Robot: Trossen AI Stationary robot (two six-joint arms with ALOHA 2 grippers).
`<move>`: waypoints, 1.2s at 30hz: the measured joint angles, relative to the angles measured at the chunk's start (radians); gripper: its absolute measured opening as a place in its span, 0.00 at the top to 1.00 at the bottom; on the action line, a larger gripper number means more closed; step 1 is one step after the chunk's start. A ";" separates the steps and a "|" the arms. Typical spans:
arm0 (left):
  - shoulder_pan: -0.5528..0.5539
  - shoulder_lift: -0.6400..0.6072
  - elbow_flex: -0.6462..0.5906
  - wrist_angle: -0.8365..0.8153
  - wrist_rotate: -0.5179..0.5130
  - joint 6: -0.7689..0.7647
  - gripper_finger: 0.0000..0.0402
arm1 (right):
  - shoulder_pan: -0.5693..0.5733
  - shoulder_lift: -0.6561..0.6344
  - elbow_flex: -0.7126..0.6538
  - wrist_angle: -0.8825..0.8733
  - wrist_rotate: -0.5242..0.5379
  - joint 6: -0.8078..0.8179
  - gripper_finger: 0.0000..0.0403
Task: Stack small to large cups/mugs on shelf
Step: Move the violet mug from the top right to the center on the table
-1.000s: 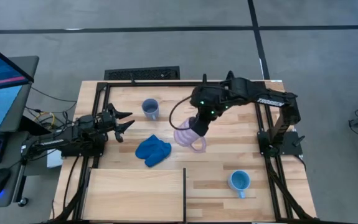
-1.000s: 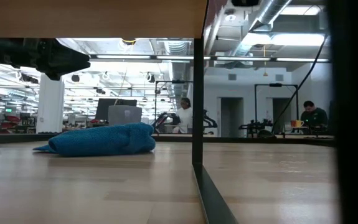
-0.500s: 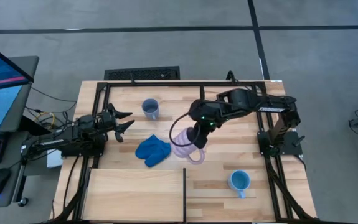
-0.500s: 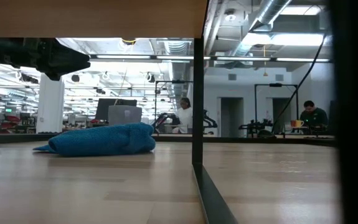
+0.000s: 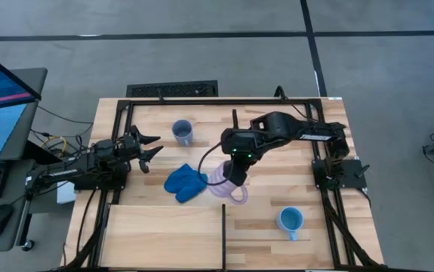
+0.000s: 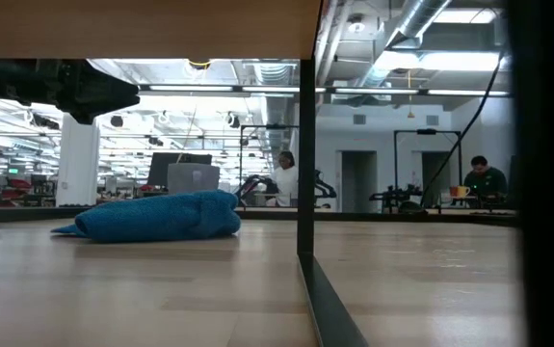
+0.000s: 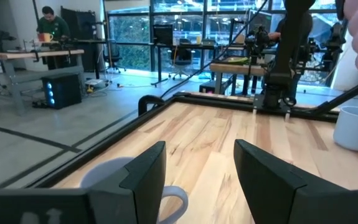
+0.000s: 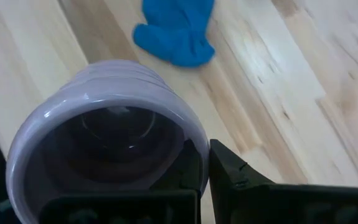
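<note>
My right gripper [image 5: 230, 180] is shut on the pale lilac mug [image 5: 227, 189], just right of the royal-blue cloth lump [image 5: 186, 182]. In the right wrist view the mug's mouth [image 8: 104, 143] faces the camera. The dull grey-blue mug [image 5: 182, 132] stands at the far middle-left, and the bright light-blue mug [image 5: 290, 220] stands near right. The pale shelf panel [image 5: 164, 234] lies along the near left edge. My left gripper [image 5: 155, 146] is open and empty at the left, close beside the grey-blue mug [image 7: 113, 180]. My right gripper pinches the lilac mug's rim wall [image 8: 194, 146], one finger inside the mug and one finger [image 8: 241, 180] outside. The fingers come slanting down from the far right. The mug is tipped, with its handle [image 5: 238, 198] toward the near edge; it looks clear of the table.
A dark upright divider [image 5: 223, 234] ends the shelf panel at its right; in the low view it shows as a dark post [image 6: 305, 145]. The blue cloth [image 6: 151, 217] lies on the planks. The dark frame rails [image 5: 217, 100] border the table. People sit in the room behind.
My right gripper has carried the lilac mug a little toward the table's near edge, still beside the blue cloth, staying shut on it. The arm has folded in over the table.
</note>
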 joint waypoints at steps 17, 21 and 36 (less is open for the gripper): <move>0.000 0.011 0.000 -0.003 0.002 -0.015 0.55 | 0.139 0.021 0.009 0.263 0.029 0.036 0.94; 0.000 0.011 0.000 -0.002 0.002 -0.015 0.55 | 0.170 0.020 0.009 0.273 0.059 0.036 0.94; 0.000 0.011 0.000 -0.002 0.005 -0.026 0.55 | 0.188 0.122 0.005 0.303 0.024 0.038 0.94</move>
